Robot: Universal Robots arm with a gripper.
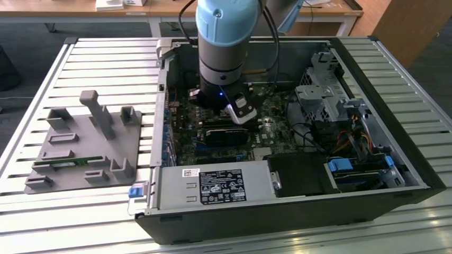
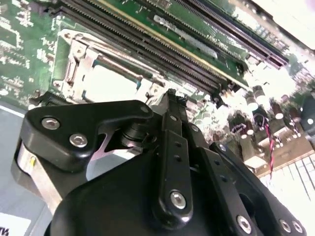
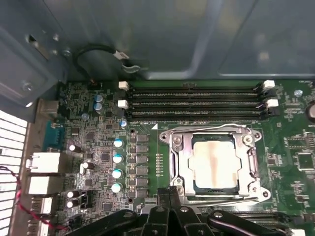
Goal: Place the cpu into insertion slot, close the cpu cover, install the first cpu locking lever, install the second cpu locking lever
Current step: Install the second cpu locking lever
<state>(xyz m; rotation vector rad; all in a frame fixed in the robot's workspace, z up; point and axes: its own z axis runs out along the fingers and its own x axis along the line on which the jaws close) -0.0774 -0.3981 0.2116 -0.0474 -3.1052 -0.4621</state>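
Observation:
The cpu (image 3: 215,166), a dull silver square with a brownish smear, lies flat in the insertion slot on the green board, and the slot itself is hidden beneath it. The silver cpu cover (image 3: 178,164) lies down around the chip, its window framing the metal top. A thin wire lever (image 3: 211,129) runs along the cover's far edge. My gripper (image 3: 170,195) is shut, its black fingertips pressed together just off the cover's near corner. In the second wrist view the fingertips (image 2: 172,98) stand close beside the cpu (image 2: 110,83). In the exterior view the gripper (image 1: 240,114) hangs low inside the case.
Long black memory slots (image 3: 197,101) run beside the socket. Silver-topped capacitors (image 3: 118,157) stand on its other side. The grey case wall (image 3: 147,34) rises behind. A power supply (image 1: 215,185) and drive cage (image 1: 325,95) crowd the case. A grey fixture (image 1: 84,143) sits at the exterior view's left.

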